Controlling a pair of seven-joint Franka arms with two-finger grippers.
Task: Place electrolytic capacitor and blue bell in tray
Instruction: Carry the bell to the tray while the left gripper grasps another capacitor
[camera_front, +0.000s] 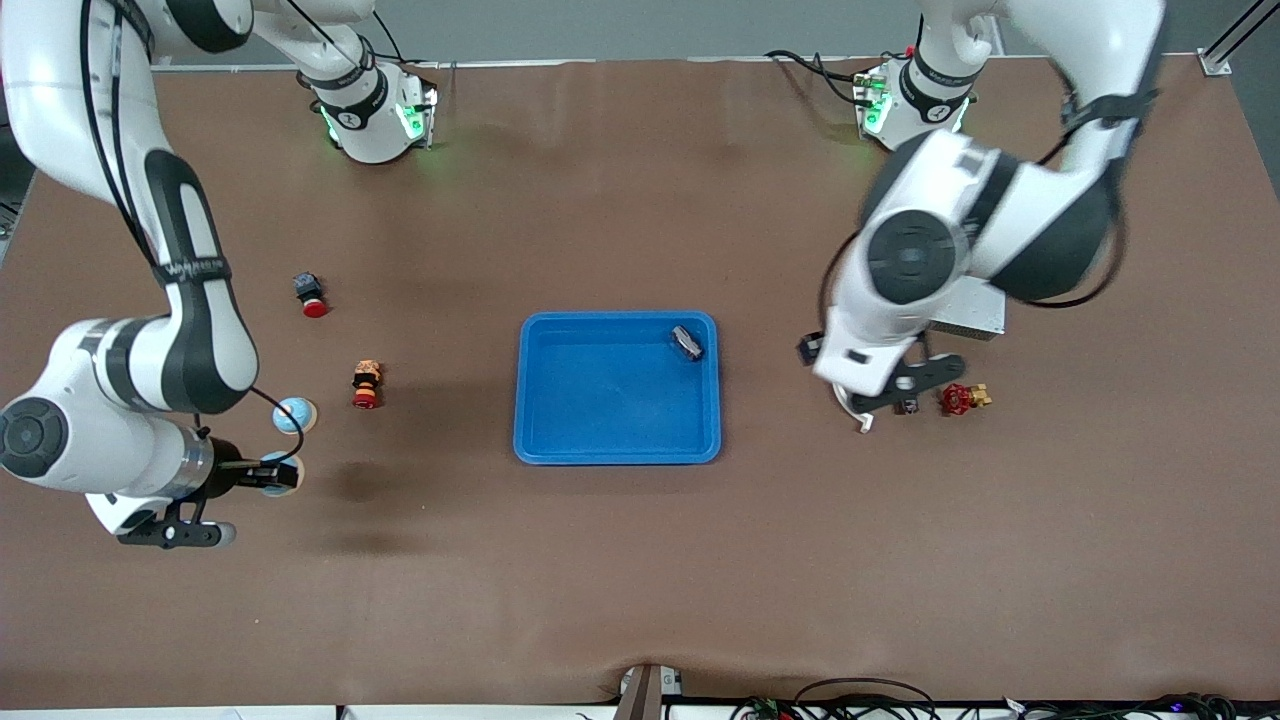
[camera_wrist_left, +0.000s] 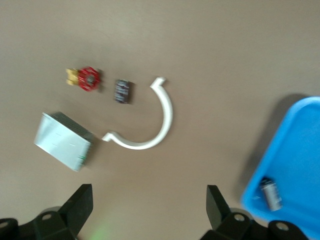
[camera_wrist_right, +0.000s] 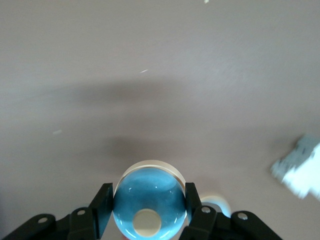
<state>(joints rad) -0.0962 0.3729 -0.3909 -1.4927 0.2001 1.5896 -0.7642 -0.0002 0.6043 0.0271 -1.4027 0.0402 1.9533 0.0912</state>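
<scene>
We see the right gripper (camera_wrist_right: 148, 210) pinching the blue bell (camera_wrist_right: 149, 204): in the right wrist view the two dark fingers (camera_wrist_right: 102, 205) press on either side of the round blue shell at the bottom centre of the frame, with a pale disc showing on its face. In the front view this gripper (camera_front: 268, 474) sits at the lower left of the frame, above the brown table (camera_front: 640, 560), well apart from the tray (camera_front: 560, 445) at frame centre. A second blue bell (camera_front: 293, 414) lies on the table just above it in that frame, and further up are a small red and orange figure (camera_front: 366, 385) and a black part with a red cap (camera_front: 311, 295).

The left gripper (camera_wrist_left: 150, 202) has its fingers (camera_wrist_left: 216, 202) spread wide with nothing between them. In the left wrist view, at the bottom of the frame, they stand over bare table. Above them in that frame lies a white curved clip (camera_wrist_left: 150, 125), then a dark capacitor (camera_wrist_left: 123, 91), a red valve wheel (camera_wrist_left: 88, 78) and a grey metal box (camera_wrist_left: 62, 141). The tray's rim (camera_wrist_left: 265, 165) enters at the lower right, and an electrolytic capacitor (camera_wrist_left: 271, 193) lies inside it near a corner, well apart from the fingers. In the front view that capacitor (camera_front: 687, 342) rests in the tray's upper right corner, and the left gripper (camera_front: 885, 400) is to the right of the tray.
</scene>
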